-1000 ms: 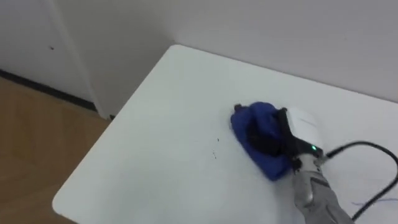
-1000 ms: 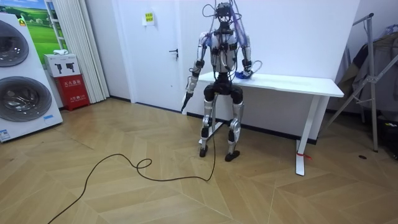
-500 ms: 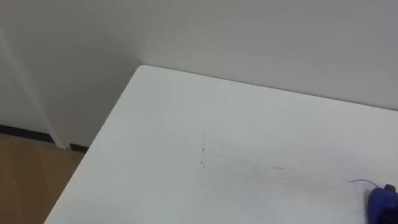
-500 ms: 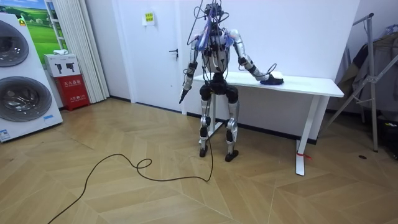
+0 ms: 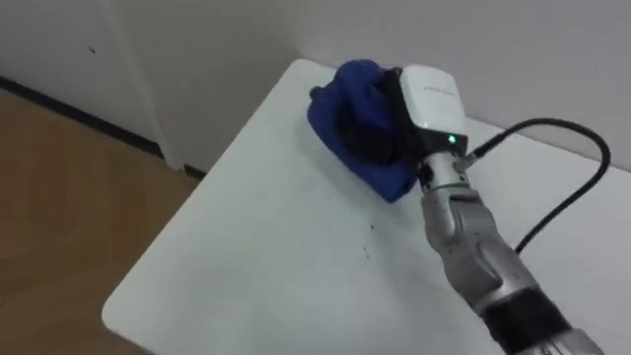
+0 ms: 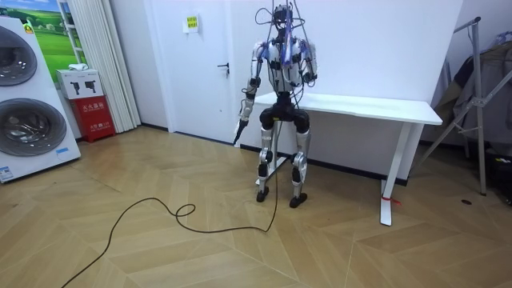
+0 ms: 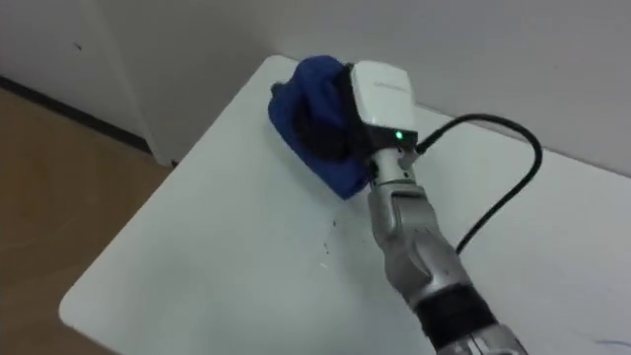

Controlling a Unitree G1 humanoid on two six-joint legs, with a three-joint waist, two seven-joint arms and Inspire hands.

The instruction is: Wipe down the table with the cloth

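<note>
A bunched blue cloth (image 5: 347, 97) is held up above the far left corner of the white table (image 5: 256, 266). My right hand (image 5: 431, 99) holds it off the table, its dark fingers (image 5: 367, 138) curled into the folds, with the arm coming in from the lower right. In the right eye view the same cloth (image 7: 304, 110) is in the hand (image 7: 383, 97). The room view has me standing at the left end of the table (image 6: 376, 107), while my left hand (image 6: 239, 128) hangs down at my side.
Small dark specks (image 5: 369, 229) mark the tabletop near my forearm. The table's left edge drops to wooden floor (image 5: 59, 197); a white wall runs right behind it. Washing machines (image 6: 28, 96) stand at the room view's left and a clothes rack (image 6: 480, 96) at its right.
My right hand carried the cloth out to the right along the table, then back to the far left corner. The head camera swung with it.
</note>
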